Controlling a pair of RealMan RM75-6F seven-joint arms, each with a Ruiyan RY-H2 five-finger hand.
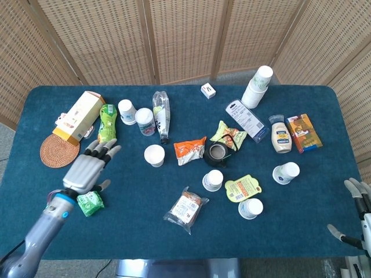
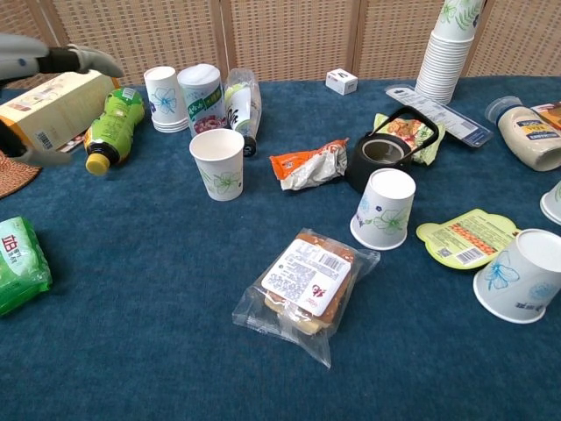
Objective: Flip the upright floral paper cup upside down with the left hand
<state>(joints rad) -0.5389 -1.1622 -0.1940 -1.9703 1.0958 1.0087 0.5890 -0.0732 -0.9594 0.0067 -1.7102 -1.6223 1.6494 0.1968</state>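
A big blue table (image 1: 69, 231) holds everything here. The stack of paper cups (image 1: 257, 86) stands far behind and to the right of the upright paper cup. The yellow box (image 1: 79, 116) lies well to the left of the cup, and the green bottle (image 1: 106, 122) lies just beside that box. The left hand (image 1: 87, 169) hangs over the table to the left of the cup, near the bottle's cap, with its fingers spread out and nothing in them. The right hand (image 1: 360, 223) is far to the right of the cup, over the table's edge, also spread wide and holding nothing. The upright paper cup (image 1: 154, 155) with the flower on it stands with its mouth up near the middle of the table, and nothing touches it.
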